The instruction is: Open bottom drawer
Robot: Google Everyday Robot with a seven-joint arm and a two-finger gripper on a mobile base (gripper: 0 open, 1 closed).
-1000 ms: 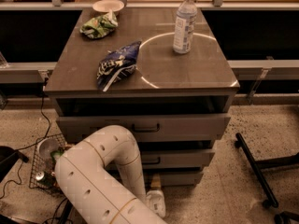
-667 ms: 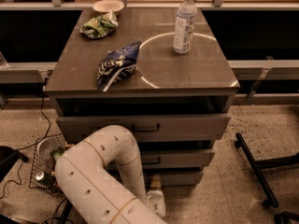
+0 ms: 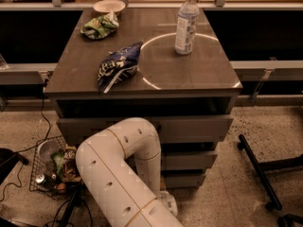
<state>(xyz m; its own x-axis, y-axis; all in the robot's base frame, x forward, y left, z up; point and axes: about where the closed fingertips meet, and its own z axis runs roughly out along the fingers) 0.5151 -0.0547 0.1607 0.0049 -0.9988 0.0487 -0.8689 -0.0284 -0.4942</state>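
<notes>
The bottom drawer (image 3: 189, 179) is the lowest, shallowest grey-brown front of the cabinet, just above the floor. Only its right part shows; its centre and handle are hidden behind my white arm (image 3: 123, 169). The arm bends down in front of the cabinet's left half. My gripper (image 3: 167, 201) is low, by the floor, right in front of the bottom drawer's middle, mostly hidden by the arm. The middle drawer (image 3: 191, 160) and the top drawer (image 3: 194, 128) sit above it.
On the cabinet top (image 3: 199, 74) are a water bottle (image 3: 186, 22), a blue chip bag (image 3: 117, 66), a green bag (image 3: 98, 26) and a small bowl (image 3: 109, 6). A wire basket of trash (image 3: 53, 169) stands left on the floor. Black chair legs (image 3: 258, 169) lie at right.
</notes>
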